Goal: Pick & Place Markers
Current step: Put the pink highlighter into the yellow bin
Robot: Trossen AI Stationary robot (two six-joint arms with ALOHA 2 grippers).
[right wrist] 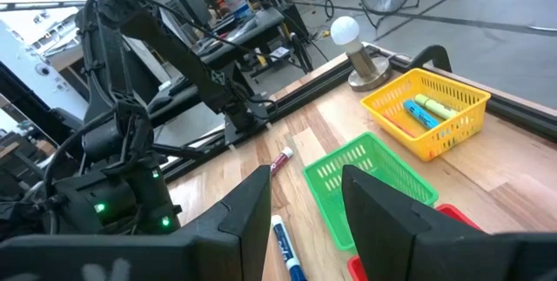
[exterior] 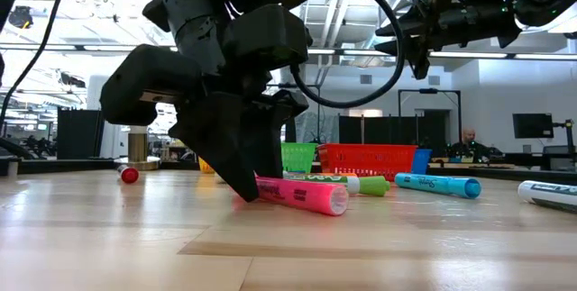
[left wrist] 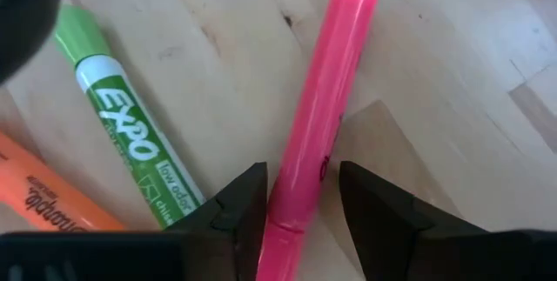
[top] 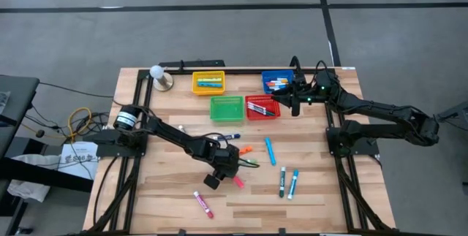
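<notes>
Two arms are over the table [top: 175, 199]. The left gripper [left wrist: 300, 207] is down at the tabletop near the table's middle, its two fingers [left wrist: 239, 211] set on either side of a pink marker [left wrist: 318, 116] that lies flat on the wood. The fingers are closing but not yet touching both of the marker's sides; the marker rests on the table, not lifted. In the low view the same marker [exterior: 302, 194] lies beside the fingertips. Just beside it lie a green marker [left wrist: 130, 133] and an orange marker [left wrist: 43, 190].

More markers lie loose on the wood: a light blue one [top: 270, 150], a dark green one [top: 282, 182] next to another blue one [top: 294, 183], a dark blue one [top: 231, 136], and a pink one [top: 203, 204] nearer the front edge.

Four baskets stand at the back: a yellow basket [top: 208, 90] and a blue basket [top: 272, 77] with markers in them, a green basket [top: 227, 118], and a red basket [top: 250, 114] also holding markers.

The right gripper [right wrist: 305, 203] hangs in the air above the red and blue baskets, its fingers apart with nothing between them.
</notes>
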